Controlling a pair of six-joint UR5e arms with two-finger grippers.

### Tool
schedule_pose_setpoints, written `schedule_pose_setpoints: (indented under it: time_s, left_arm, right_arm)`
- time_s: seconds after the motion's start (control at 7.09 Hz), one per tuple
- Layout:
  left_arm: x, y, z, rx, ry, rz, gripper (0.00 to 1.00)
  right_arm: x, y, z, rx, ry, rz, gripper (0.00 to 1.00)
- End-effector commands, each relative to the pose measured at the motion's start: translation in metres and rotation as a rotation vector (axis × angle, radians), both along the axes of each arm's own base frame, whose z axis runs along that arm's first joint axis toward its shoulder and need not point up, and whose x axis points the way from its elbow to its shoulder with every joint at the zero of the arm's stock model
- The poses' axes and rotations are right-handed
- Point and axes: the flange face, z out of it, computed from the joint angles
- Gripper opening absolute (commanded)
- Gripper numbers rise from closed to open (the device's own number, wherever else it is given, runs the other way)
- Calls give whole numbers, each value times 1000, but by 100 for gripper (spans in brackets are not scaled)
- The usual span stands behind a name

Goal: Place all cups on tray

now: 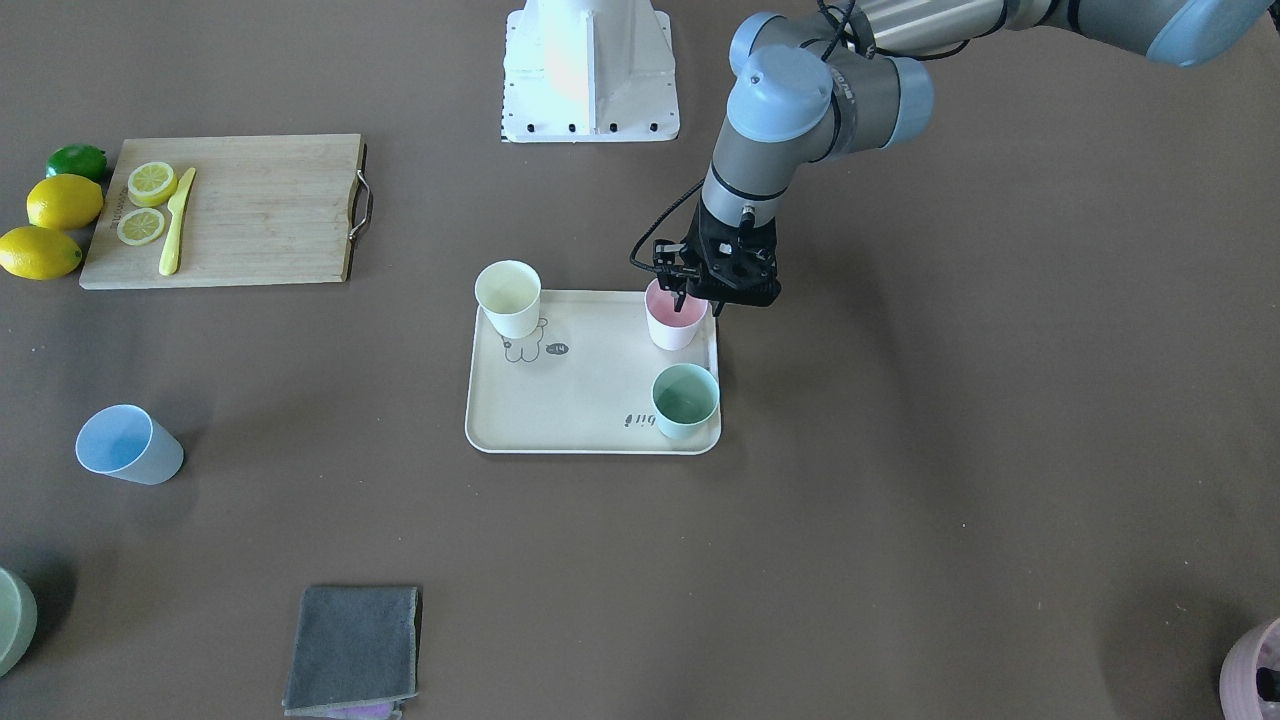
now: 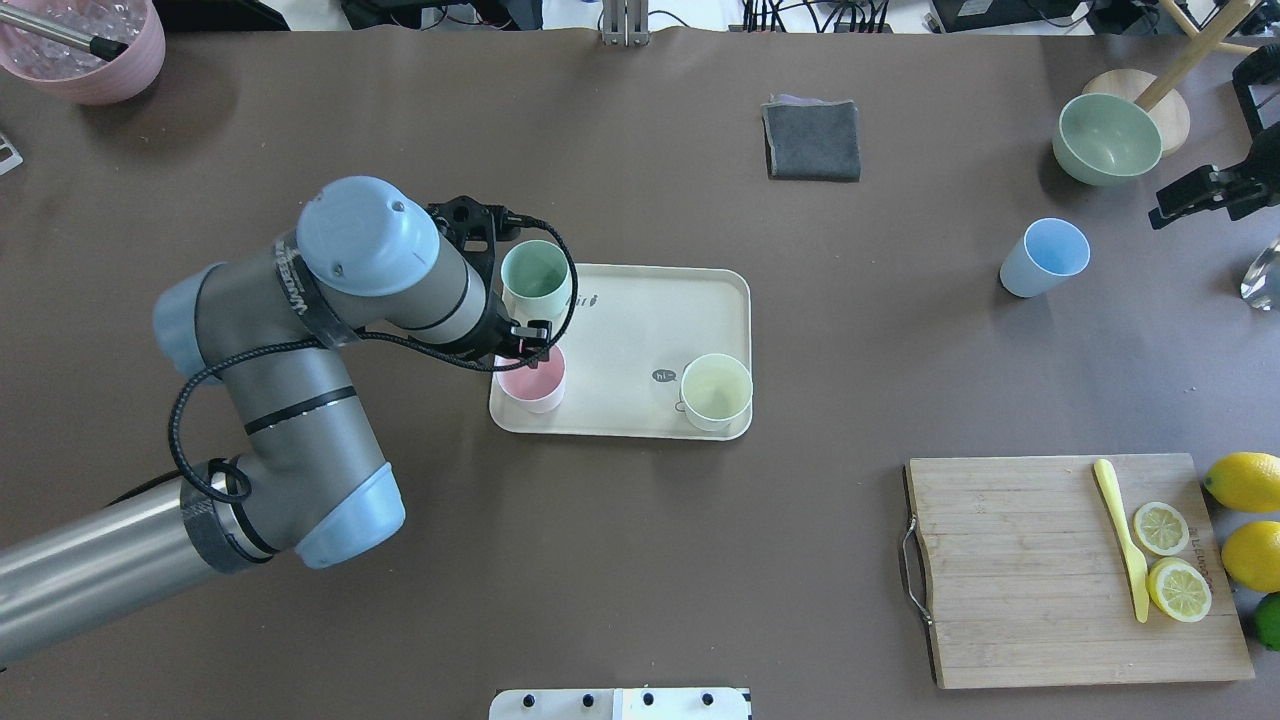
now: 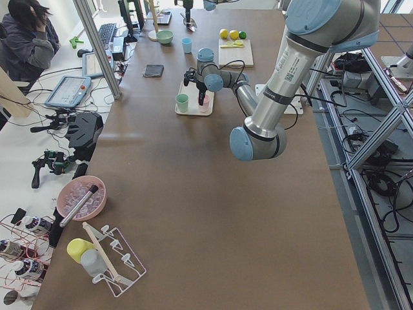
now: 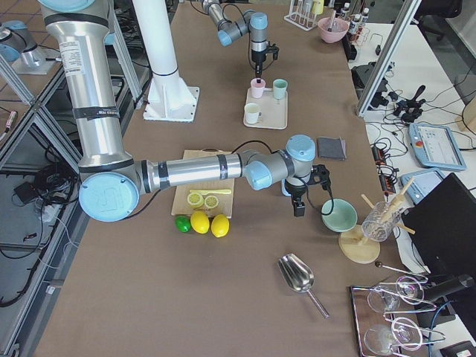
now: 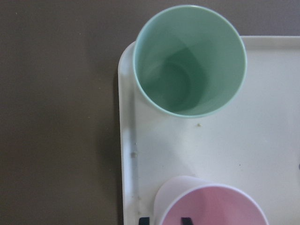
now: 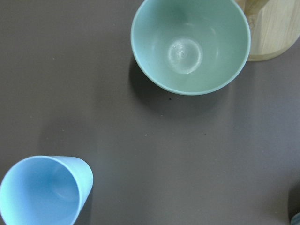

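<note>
The cream tray (image 1: 590, 380) holds a pale yellow cup (image 1: 508, 297), a green cup (image 1: 685, 400) and a pink cup (image 1: 674, 322), all upright. My left gripper (image 1: 692, 298) hangs over the pink cup's rim. In the left wrist view its fingertips (image 5: 186, 220) stand narrowly apart, one inside and one outside the rim of the pink cup (image 5: 211, 204). A blue cup (image 2: 1045, 257) stands on the table, off the tray. My right gripper (image 2: 1165, 212) hovers beside it, near the table's edge. No fingers show in the right wrist view, which shows the blue cup (image 6: 44, 190).
A green bowl (image 2: 1106, 138) stands just beyond the blue cup. A wooden cutting board (image 2: 1070, 570) holds lemon slices and a yellow knife, with whole lemons beside it. A grey cloth (image 2: 812, 140) lies at the far side. A pink bowl (image 2: 85, 45) sits at the far left corner.
</note>
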Motion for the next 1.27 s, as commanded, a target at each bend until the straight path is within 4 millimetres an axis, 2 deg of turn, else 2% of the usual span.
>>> schedule_pose_setpoints:
  time_s: [0.0, 0.14, 0.28, 0.42, 0.56, 0.71, 0.85, 0.99, 1.13]
  left_arm:
    - [-93, -57, 2, -6, 64, 19, 98]
    - [-132, -78, 27, 39, 42, 33, 98]
    - [-159, -92, 43, 70, 21, 31, 98]
    - [-169, -96, 52, 88, 7, 36, 98]
    - [-168, -96, 55, 83, 5, 36, 98]
    - [-167, -96, 55, 85, 4, 38, 98]
    - [-165, -95, 56, 83, 3, 40, 98]
    - [-165, -95, 56, 84, 3, 39, 98]
    - [-167, -96, 56, 83, 4, 39, 98]
  right_arm:
    - [-37, 3, -9, -49, -12, 17, 97]
    - [-57, 8, -12, -57, -19, 24, 91]
    - [-88, 14, -12, -51, -14, 41, 84]
    - [-104, 18, -6, -41, 11, 43, 69]
    - [-107, 21, -1, -48, 17, 38, 39]
    - [-107, 21, 0, -48, 18, 36, 4]
    - [-108, 20, -7, -38, 11, 37, 0]
    - [-110, 17, -31, -7, -15, 33, 0]
    - [-120, 2, -60, -14, -44, 69, 0]
